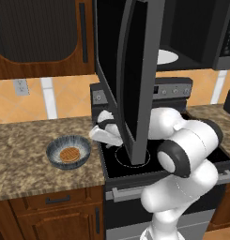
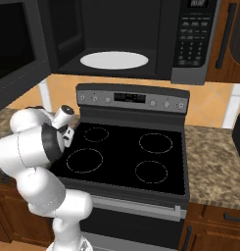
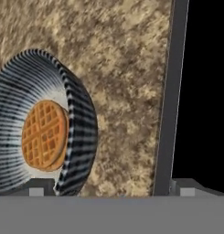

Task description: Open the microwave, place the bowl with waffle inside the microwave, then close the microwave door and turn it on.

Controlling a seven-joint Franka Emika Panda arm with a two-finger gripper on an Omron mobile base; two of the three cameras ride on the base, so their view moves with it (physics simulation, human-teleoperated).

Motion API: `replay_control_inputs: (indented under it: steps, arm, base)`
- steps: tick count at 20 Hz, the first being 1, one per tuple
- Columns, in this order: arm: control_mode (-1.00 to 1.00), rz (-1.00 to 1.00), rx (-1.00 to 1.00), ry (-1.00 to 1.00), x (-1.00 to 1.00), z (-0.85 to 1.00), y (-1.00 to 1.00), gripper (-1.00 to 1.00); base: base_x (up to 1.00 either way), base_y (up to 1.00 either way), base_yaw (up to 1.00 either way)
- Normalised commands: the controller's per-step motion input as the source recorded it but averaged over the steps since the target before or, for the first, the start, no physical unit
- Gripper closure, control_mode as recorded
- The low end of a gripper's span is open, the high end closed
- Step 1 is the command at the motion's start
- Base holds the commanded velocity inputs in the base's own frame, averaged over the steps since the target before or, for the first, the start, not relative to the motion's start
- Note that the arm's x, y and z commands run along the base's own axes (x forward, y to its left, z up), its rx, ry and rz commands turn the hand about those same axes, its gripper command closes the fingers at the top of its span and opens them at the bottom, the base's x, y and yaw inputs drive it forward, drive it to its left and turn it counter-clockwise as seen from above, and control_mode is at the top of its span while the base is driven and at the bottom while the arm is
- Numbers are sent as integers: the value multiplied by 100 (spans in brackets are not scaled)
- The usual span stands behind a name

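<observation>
The microwave (image 2: 141,34) hangs above the stove, and its microwave door (image 1: 130,70) stands swung wide open toward me. The white turntable plate (image 2: 114,60) shows inside. On the granite counter left of the stove sits the blue-grey streaked bowl (image 1: 68,151) with the orange-brown waffle (image 1: 69,154) lying in it. My gripper (image 1: 95,133) hovers just right of the bowl, near the stove's left edge, tilted toward the bowl. In the hand view the bowl (image 3: 72,119) and waffle (image 3: 45,135) sit at the left. The fingertips (image 3: 36,191) stand far apart, and the gripper (image 3: 111,192) is open and holds nothing.
The black stove top (image 2: 126,152) with four burner rings lies under the microwave, its grey edge (image 3: 170,91) beside the bowl. The open door hangs over the stove's left side, above my arm. The microwave's control panel (image 2: 192,39) is at the right. Granite counter (image 1: 22,154) stretches to the left.
</observation>
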Motion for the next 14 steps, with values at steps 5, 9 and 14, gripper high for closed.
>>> replay_control_inputs:
  steps: [5, 9, 14]
  arm:
    - [-100, -16, 0, 11, 33, -25, 32, -100]
    - [-100, -15, 0, 5, 34, -34, 43, -100]
    - [-100, -15, 0, 3, 33, -43, 46, -100]
  base:
    - [0, 0, 0]
    - [0, 0, 0]
    - [0, 0, 0]
